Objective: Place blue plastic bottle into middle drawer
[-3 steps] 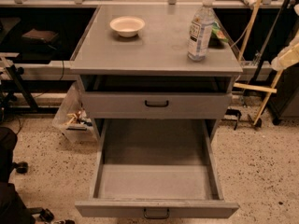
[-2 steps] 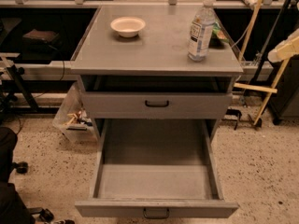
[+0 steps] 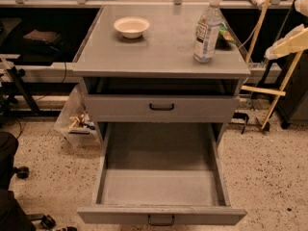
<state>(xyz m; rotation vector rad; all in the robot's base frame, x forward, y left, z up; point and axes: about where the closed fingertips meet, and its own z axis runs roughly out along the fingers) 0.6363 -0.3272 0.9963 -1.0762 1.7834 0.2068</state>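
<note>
The blue plastic bottle stands upright on the right side of the grey cabinet top; it is clear, with a white cap and a blue-and-white label. The middle drawer is pulled wide open below, its flat tray bare, with a small dark loop handle at its front. My gripper shows as a pale shape at the right edge, at about the bottle's height and well to its right, not touching it.
A white bowl sits on the top at the back left. A green snack bag lies just behind the bottle. A closed drawer with a black handle is above the open one. A plastic bin stands at the left, wooden sticks at the right.
The pale gripper at the right edge has shifted slightly left, towards the bottle. The bottle, bowl and drawers have not moved.
</note>
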